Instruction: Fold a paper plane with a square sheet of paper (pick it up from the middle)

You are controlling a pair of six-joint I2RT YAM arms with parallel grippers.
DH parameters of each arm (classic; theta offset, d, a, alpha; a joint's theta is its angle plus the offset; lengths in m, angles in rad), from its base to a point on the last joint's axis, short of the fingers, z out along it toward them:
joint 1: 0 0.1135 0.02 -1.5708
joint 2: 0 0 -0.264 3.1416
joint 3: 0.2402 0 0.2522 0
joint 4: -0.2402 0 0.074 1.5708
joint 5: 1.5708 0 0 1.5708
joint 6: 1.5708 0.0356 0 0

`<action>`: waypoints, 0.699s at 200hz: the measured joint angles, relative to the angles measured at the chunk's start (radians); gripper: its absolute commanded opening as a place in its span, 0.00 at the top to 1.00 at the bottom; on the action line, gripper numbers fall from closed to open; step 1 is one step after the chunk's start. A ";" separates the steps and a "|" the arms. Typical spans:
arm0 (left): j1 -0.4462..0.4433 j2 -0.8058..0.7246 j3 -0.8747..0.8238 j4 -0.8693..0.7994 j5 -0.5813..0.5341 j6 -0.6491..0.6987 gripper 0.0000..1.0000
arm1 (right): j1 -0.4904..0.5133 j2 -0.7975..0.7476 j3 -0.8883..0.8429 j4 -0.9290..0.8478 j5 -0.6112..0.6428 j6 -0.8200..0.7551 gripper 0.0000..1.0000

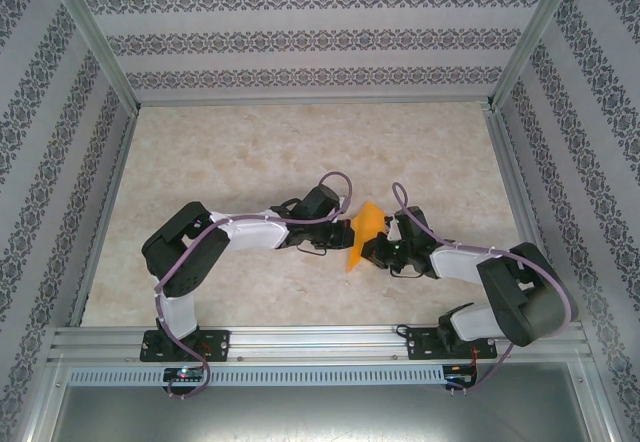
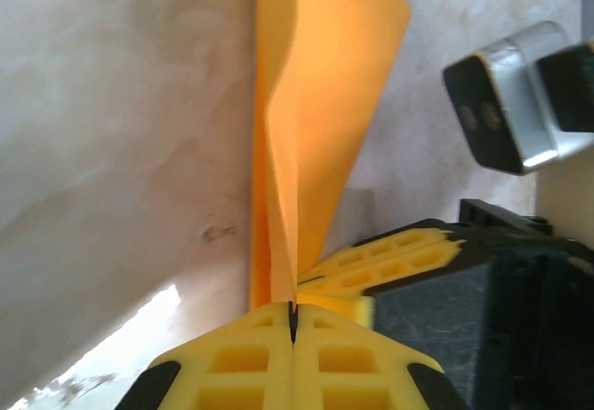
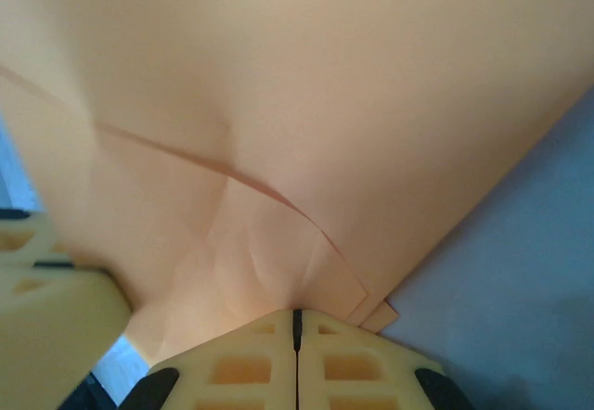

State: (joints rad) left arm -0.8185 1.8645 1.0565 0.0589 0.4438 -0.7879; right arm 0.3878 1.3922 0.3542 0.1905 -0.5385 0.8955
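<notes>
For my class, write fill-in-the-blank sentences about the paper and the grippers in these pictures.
1. The paper is ____ in colour.
2. The left gripper is ____, not open, on the paper.
3. The right gripper grips the same paper, so ____ grippers hold it.
4. The grippers' fingers are ____ in colour.
Missing words: orange; shut; two; yellow.
</notes>
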 measured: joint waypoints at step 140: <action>-0.018 0.074 0.045 0.007 0.020 -0.003 1.00 | -0.018 0.017 -0.012 0.053 -0.016 -0.002 0.96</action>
State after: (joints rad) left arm -0.8360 1.9381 1.1011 0.0658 0.4637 -0.7906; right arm 0.3698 1.4090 0.3420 0.2440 -0.5541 0.8932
